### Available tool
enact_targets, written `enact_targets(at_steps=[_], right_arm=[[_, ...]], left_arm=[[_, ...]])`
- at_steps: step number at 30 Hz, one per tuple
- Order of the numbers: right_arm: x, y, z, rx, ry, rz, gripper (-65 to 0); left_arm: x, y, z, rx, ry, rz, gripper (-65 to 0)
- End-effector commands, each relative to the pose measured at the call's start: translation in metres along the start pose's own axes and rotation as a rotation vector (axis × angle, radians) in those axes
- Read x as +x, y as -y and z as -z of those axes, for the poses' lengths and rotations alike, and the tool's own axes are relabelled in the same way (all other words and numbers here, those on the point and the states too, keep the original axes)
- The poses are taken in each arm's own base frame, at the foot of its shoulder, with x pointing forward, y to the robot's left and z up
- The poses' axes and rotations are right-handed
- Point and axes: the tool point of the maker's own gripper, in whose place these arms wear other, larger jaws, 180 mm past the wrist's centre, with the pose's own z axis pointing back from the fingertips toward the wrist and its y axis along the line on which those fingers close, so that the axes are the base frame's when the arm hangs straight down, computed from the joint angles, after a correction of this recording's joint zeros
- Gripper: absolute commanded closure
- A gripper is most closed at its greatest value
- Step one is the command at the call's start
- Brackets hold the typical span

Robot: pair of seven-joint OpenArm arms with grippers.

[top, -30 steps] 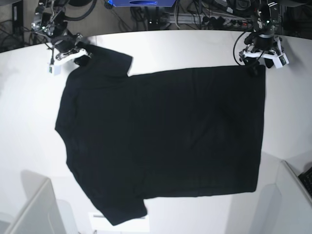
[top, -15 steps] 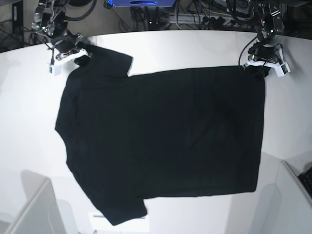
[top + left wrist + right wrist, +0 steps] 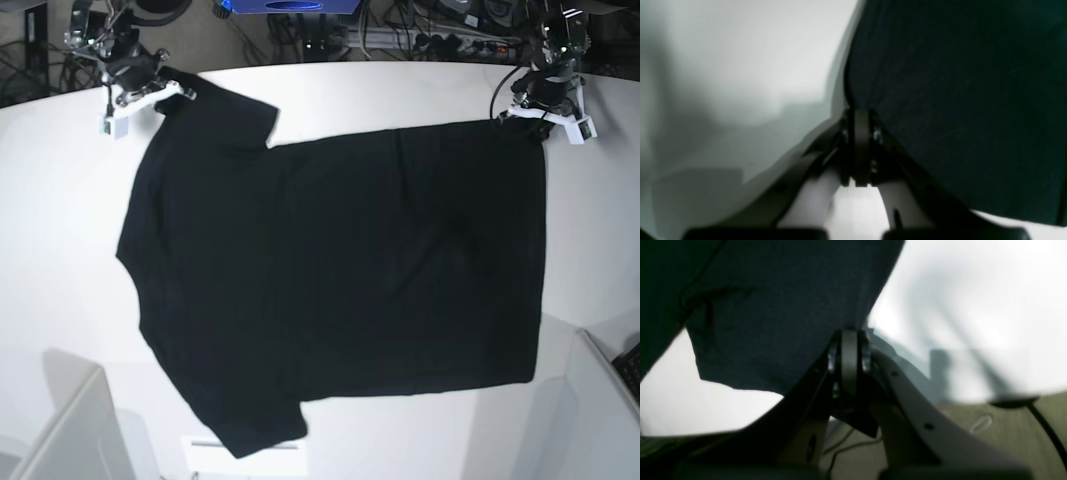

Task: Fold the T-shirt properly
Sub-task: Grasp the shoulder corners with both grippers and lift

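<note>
Both claws clamped on the T-shirt's (image 3: 340,290) far edge — right gripper (image 3: 150,92) at left, left gripper (image 3: 545,110) at right — cloth stretching nearward.

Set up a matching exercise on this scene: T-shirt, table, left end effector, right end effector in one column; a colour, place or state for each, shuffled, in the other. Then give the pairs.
Column one:
1. T-shirt
2. table
3. left end effector
4. right end effector

Column two:
A. white, bare around the cloth
B. shut on the sleeve corner, at the left of the base view
C. black, spread flat
D. shut on the hem corner, at the right of the base view

Pairs: 1-C, 2-A, 3-D, 4-B
</note>
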Motion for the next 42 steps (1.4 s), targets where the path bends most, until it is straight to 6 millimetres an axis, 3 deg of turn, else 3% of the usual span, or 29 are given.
enact_targets(at_steps=[1,6,12,18,34,42], right_arm=[[0.0,0.0,-0.006,-0.007,0.003,-0.011,0.0],[-0.001,-0.006,-0.019,-0.002,0.017,-0.031,0.0],[0.015,-0.02,-0.03,0.024,0.071,-0.066,0.0],[0.044,-0.037,-0.025,0.063,0.135,-0.085,0.0],[0.116,-0.078,-0.016,0.149,0.213,-0.144,0.0],[0.138,-0.085,-0.002,0.165,0.215,-0.127,0.0]], left_arm=[[0.015,-0.001,-0.002,-0.001,0.044,0.018,0.0],[0.016,-0.014,-0.01,0.028,0.046,0.023,0.0],[0.024,-0.005,-0.019,0.004,0.064,0.045,0.0],[0.034,0.004,-0.02,-0.016,0.091,0.049,0.0],[0.057,0.028,0.002,-0.06,0.078,0.015,0.0],[0.072,0.034,0.007,-0.059,0.118,0.036,0.0]])
